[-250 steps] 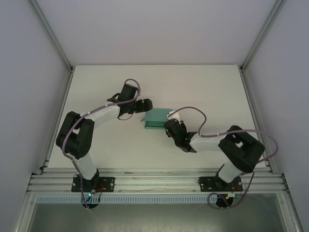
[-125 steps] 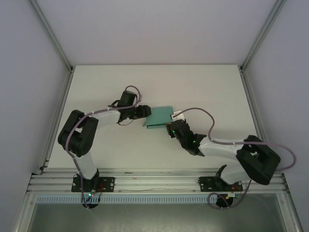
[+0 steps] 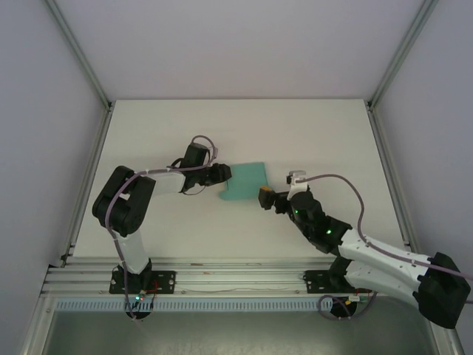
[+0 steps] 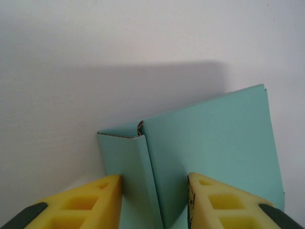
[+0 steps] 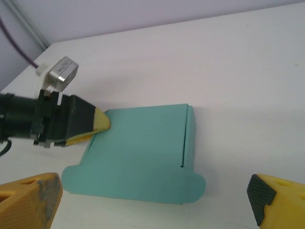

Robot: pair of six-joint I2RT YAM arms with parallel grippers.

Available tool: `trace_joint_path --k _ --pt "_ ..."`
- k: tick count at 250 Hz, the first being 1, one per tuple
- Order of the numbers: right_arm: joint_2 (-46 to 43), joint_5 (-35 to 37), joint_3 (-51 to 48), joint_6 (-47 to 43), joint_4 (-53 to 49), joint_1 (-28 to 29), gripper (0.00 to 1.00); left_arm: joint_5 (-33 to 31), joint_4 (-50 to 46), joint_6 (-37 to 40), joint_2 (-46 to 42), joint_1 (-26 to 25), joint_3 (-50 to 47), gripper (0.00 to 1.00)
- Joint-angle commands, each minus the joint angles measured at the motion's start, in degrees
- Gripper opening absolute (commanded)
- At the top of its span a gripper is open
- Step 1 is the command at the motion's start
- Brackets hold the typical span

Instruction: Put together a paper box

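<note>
Two fingers (image 4: 90, 202) of the left hand (image 4: 155, 191) clamp the paper box (image 4: 214, 143) by its folded wall (image 4: 126, 162). Overhead, the right hand (image 3: 266, 198) gapes just beside the box, mid-desk (image 3: 310, 133); its own wrist view reveals rounded flaps (image 5: 193, 183).

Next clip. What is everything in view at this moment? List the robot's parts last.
box: one, teal-green, mid-table, lying flat with a folded edge at its left end.
table: one, white, under everything.
walls: pale grey, around the table's far end and sides.
rail: one, silver, along the near edge, carrying both arm bases.
left arm: one, black and white, reaching right to the box.
right arm: one, black and white, stretched low toward the box.
left claw: yellow pads, closed on the box's folded edge.
right claw: yellow pads, open, by the box's near right corner, off it.
</note>
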Motion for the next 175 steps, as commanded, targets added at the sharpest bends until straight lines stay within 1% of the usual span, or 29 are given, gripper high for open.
trace_joint_path --k 1,45,57,82,96,107,138,146,175 --pt "1.9 -1.9 4.8 7.1 -7.5 -3.9 1.00 1.1 0.0 -1.7 2.5 1.0 -2.6 0.35" --pt "10.3 -15.6 9.4 10.2 -9.5 -13.3 1.00 3.9 4.8 -3.3 2.3 2.7 -6.0 0.32" --pt "13.1 -18.7 10.4 10.2 -9.3 -14.9 1.00 5.3 6.7 -3.9 2.3 3.3 -7.1 0.29" --pt "19.2 -23.7 12.2 11.2 -7.2 -17.7 1.00 6.9 9.2 -4.1 2.0 4.1 -8.7 0.26" --pt "23.0 -26.2 13.4 13.0 -6.0 -19.2 1.00 7.1 10.2 -3.7 1.7 4.3 -9.5 0.21" --pt "26.1 -29.4 14.3 14.6 -4.3 -20.5 1.00 7.6 11.0 -3.1 1.6 4.4 -10.2 0.19" --pt "34.2 -39.4 15.7 17.6 4.5 -22.0 0.99 9.0 14.3 -3.9 2.0 5.5 -12.0 0.16" --pt "36.0 -40.9 16.2 18.1 6.3 -22.0 0.99 9.7 15.2 -4.3 2.4 5.9 -12.3 0.14" --pt "40.7 -44.5 18.8 20.1 9.0 -22.1 0.98 10.9 17.2 -5.6 3.1 7.0 -13.2 0.14"
